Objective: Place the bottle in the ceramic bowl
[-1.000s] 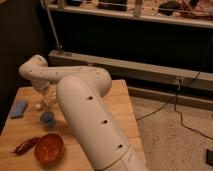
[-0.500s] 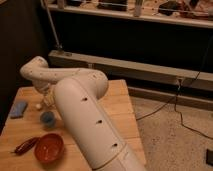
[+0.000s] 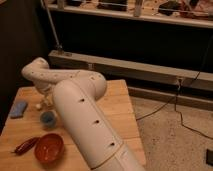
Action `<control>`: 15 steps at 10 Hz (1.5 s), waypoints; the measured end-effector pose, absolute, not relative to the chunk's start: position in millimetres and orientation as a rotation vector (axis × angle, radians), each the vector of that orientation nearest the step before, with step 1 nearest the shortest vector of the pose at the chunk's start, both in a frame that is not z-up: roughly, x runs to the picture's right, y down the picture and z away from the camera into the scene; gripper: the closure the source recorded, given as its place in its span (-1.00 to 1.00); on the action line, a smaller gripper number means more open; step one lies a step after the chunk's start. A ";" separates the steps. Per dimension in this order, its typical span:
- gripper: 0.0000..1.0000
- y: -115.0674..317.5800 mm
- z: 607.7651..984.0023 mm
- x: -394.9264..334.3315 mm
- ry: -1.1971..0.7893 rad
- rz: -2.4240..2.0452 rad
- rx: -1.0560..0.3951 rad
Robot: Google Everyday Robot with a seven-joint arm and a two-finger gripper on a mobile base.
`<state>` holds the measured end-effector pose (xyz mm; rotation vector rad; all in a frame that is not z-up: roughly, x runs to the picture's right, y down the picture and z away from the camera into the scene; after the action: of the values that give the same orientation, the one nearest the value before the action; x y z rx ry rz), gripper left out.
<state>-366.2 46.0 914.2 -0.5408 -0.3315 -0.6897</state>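
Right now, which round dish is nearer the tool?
The blue cup, right beside the tool over the table; the red bowl lies farther off, by the front edge.

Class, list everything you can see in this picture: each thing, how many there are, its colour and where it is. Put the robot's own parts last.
table: one, light wood, lower left of the view
ceramic bowl: one, reddish-orange, table's front left
cup: one, light blue, just behind the bowl
cloth: one, blue, table's left edge
dark red thing: one, just left of the bowl
bottle: one, whitish, behind the cup, partly hidden
cable: one, black, on the floor at right
arm: one, white, across the table
claw: one, pale, low at the table's back left, by the bottle
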 end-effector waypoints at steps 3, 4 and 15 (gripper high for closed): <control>-0.30 49.8 919.9 -369.0 -0.327 -0.675 -0.552; -0.30 51.0 921.5 -370.0 -0.325 -0.672 -0.556; 0.96 54.3 926.8 -371.7 -0.314 -0.656 -0.582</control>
<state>-371.7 54.3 926.8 -0.5823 -0.3137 -0.6557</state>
